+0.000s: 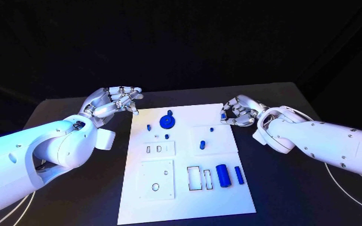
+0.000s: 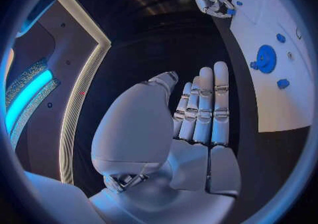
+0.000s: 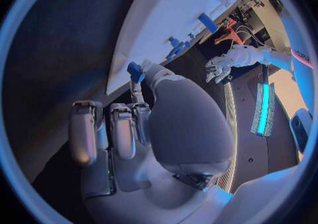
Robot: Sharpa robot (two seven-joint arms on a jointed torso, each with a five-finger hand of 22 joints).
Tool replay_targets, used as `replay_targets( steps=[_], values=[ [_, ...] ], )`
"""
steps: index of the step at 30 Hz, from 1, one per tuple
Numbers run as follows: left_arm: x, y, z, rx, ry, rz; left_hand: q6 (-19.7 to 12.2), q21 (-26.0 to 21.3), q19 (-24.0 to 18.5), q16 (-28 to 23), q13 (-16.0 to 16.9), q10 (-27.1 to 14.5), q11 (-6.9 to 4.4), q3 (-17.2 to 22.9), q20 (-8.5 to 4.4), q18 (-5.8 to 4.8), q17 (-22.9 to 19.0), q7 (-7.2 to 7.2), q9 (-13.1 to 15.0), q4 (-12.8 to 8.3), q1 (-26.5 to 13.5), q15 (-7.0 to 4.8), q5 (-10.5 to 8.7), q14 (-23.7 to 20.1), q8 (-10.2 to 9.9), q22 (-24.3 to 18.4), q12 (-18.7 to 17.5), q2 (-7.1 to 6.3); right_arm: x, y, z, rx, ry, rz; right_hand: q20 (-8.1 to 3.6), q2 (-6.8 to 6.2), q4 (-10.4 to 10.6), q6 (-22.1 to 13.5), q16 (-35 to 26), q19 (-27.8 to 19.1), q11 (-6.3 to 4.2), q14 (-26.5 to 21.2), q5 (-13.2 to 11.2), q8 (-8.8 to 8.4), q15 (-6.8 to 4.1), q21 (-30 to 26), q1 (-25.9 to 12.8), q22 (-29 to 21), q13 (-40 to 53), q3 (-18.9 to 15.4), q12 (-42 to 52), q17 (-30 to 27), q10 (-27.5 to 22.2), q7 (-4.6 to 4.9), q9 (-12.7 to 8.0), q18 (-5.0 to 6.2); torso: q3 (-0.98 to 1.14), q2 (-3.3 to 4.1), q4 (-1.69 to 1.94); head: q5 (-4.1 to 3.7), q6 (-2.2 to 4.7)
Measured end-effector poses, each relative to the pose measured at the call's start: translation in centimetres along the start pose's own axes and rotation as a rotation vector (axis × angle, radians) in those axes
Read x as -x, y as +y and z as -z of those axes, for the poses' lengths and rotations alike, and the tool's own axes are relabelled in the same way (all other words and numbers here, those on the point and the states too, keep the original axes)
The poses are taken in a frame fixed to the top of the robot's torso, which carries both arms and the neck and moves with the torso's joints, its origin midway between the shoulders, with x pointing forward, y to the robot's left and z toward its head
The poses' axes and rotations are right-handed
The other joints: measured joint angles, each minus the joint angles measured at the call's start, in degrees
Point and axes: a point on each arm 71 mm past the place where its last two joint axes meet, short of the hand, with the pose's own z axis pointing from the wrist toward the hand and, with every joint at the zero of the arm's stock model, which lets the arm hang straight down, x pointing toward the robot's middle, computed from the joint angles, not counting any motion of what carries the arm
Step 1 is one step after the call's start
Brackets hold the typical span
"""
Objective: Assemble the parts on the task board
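The white task board (image 1: 189,205) lies in the middle of the black table. On its far part sits a round blue disc (image 1: 167,121), with small blue pieces around it. A thick blue cylinder (image 1: 223,176) and a slimmer blue bar (image 1: 238,175) lie at its near right. My right hand (image 1: 240,112) hovers at the board's far right edge and pinches a small blue part (image 3: 135,71) between thumb and a finger. My left hand (image 1: 114,100) is off the board's far left corner. Its fingers (image 2: 202,107) are stretched out and hold nothing.
Square white insert plates with slots and holes (image 1: 157,179) sit on the board's near left. Two rectangular cut-outs (image 1: 200,177) lie beside the cylinder. Black table surface (image 1: 286,194) runs along both long sides of the board.
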Motion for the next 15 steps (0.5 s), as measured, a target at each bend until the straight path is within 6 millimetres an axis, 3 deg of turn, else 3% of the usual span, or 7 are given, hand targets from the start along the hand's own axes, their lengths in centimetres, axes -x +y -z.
replay_targets(
  steps=[7,15],
  values=[
    [0.0,0.0,0.0,0.000,0.000,0.000,0.0,0.0,0.0,0.0,0.0,0.0,0.00,0.0,0.00,0.00,0.0,0.00,0.0,0.0,0.0,0.00,0.00,0.0,0.0,0.0,0.0,0.00,0.0,1.1,0.0,0.019,-0.024,-0.003,-0.20,0.04,0.3,-0.4,0.0,0.2,0.00,0.0,-0.1,0.00,0.00,0.3,0.0,0.0,0.0,0.3,0.0,0.0,0.0,-0.40,0.0,-0.61,-0.01,-0.07,0.01,0.09,-0.09],
    [0.0,0.0,-0.1,0.001,-0.001,-0.001,0.0,0.0,0.0,0.0,0.0,0.0,0.00,0.0,0.00,0.00,0.0,0.00,0.0,0.0,0.0,0.00,0.00,0.0,0.0,0.0,0.0,0.00,-0.3,5.7,0.2,0.087,-0.031,-0.034,-0.20,1.13,1.6,-0.9,0.0,0.2,-0.08,0.0,-0.3,0.00,0.00,0.6,-1.9,0.0,0.0,0.9,-0.4,0.0,-0.1,-0.92,0.0,-0.60,-0.12,-0.31,-0.14,0.21,-0.12]
  ],
)
